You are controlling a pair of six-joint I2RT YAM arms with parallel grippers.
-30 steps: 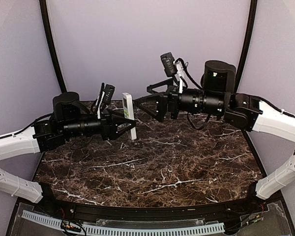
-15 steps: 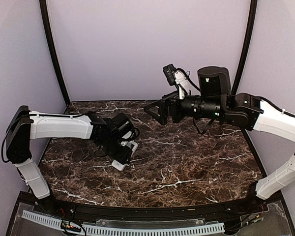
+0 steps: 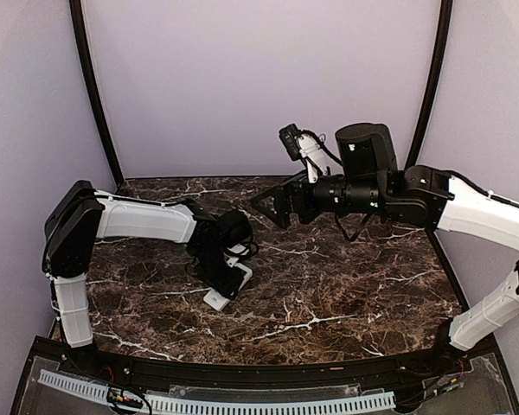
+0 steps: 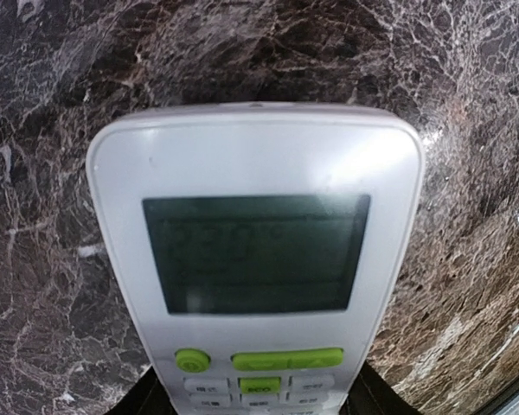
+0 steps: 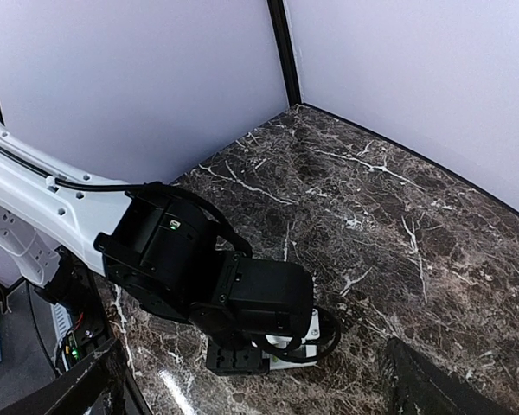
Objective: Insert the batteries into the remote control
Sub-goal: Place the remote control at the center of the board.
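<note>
Left gripper (image 3: 230, 278) pinches the flat white plastic remote control (image 4: 255, 251) around its middle, low over the dark veined marble table (image 3: 355, 285), left of centre; contact with the table cannot be told. Display and green buttons face the wrist camera, so the back faces the table. Right gripper (image 3: 266, 206) hangs in the air, fingers spread, empty. No batteries in view. Risk: if laid down this way, the battery bay likely ends up underneath; the grip may let the remote pivot or slip.

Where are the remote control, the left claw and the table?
remote control (image 4: 255, 156): left wrist view, white face, upper part.
left claw (image 4: 257, 396): left wrist view, midway between its fingertips.
table (image 3: 346, 290): top external view, bare marble on the right.
</note>
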